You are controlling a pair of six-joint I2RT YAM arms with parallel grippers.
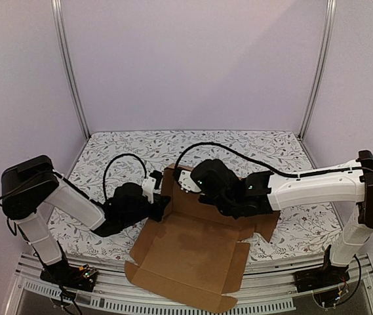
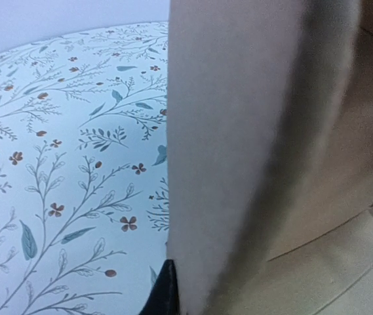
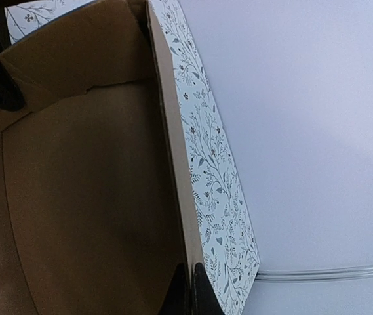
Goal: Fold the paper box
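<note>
Near flap of the paper box [image 1: 179,279] lies flat, untouched. Right pincer [image 1: 183,180], shut tight, seems to be propping the back wall at its tips. Left pincer [image 1: 160,195] straddles the side wall, can't tell if it's clamped.

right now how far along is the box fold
Early. Done: the far wall of the paper box stands upright. In hand: the right gripper pinches that wall's edge; the left gripper is at the left side flap, grip unclear. Left: the big near panel and its side flaps lie flat, unfolded.
</note>
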